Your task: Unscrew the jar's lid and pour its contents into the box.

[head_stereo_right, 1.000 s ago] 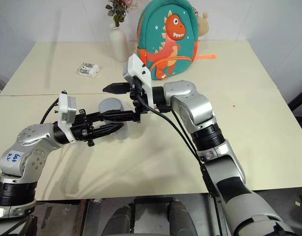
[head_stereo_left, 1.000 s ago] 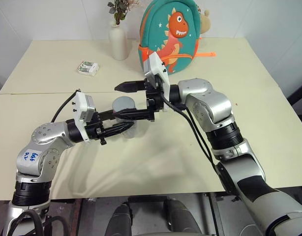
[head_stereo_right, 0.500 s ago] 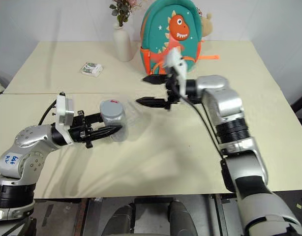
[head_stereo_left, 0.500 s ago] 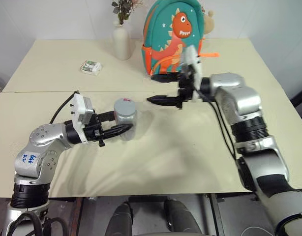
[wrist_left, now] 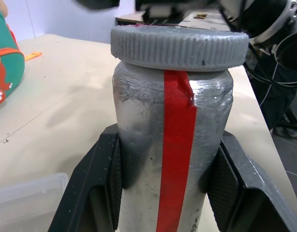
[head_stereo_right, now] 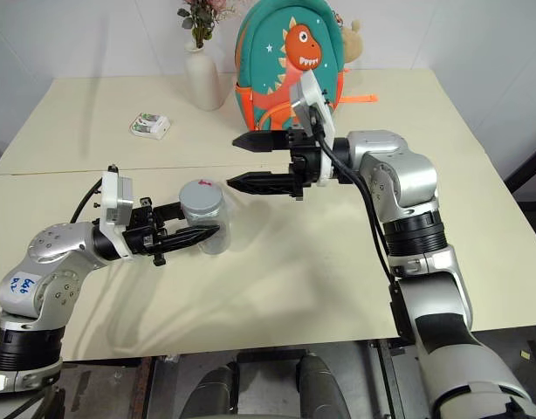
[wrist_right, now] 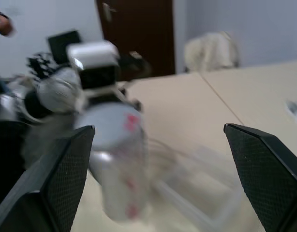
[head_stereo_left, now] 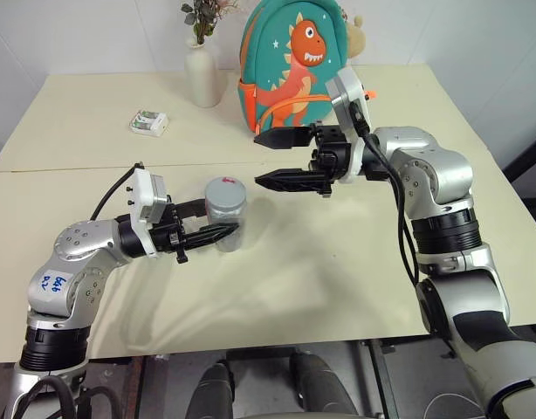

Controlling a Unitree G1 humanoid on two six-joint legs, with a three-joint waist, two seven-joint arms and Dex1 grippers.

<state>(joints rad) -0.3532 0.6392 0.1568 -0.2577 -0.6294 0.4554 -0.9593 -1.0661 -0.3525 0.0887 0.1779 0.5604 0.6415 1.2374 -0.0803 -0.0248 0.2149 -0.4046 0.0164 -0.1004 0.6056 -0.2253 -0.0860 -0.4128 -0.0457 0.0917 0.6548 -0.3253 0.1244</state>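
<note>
The jar (head_stereo_left: pixel 225 223) is held upright above the table, silvery-grey with a red tape strip down its side. The grey ribbed lid (head_stereo_left: pixel 224 188) sits on its top and shows close up in the left wrist view (wrist_left: pixel 180 46). My left gripper (head_stereo_left: pixel 217 225) is shut on the jar's body, one finger on each side (wrist_left: pixel 102 174). My right gripper (head_stereo_left: pixel 261 160) hovers open, level, a short way right of the lid, touching nothing. The clear box (wrist_right: pixel 199 193) lies on the table just beyond the jar. The contents are hidden inside the jar.
A white vase with flowers (head_stereo_left: pixel 202 74) and a green dinosaur backpack (head_stereo_left: pixel 290 61) stand at the back of the table. A small white-and-green packet (head_stereo_left: pixel 149 122) lies at the back left. Bare tabletop (head_stereo_left: pixel 320 262) spreads to the front and right.
A second ago my open right gripper reached over the jar's top; it has since drawn back to the right and slightly up. The lid remains on. My left gripper keeps its grip, unmoved.
</note>
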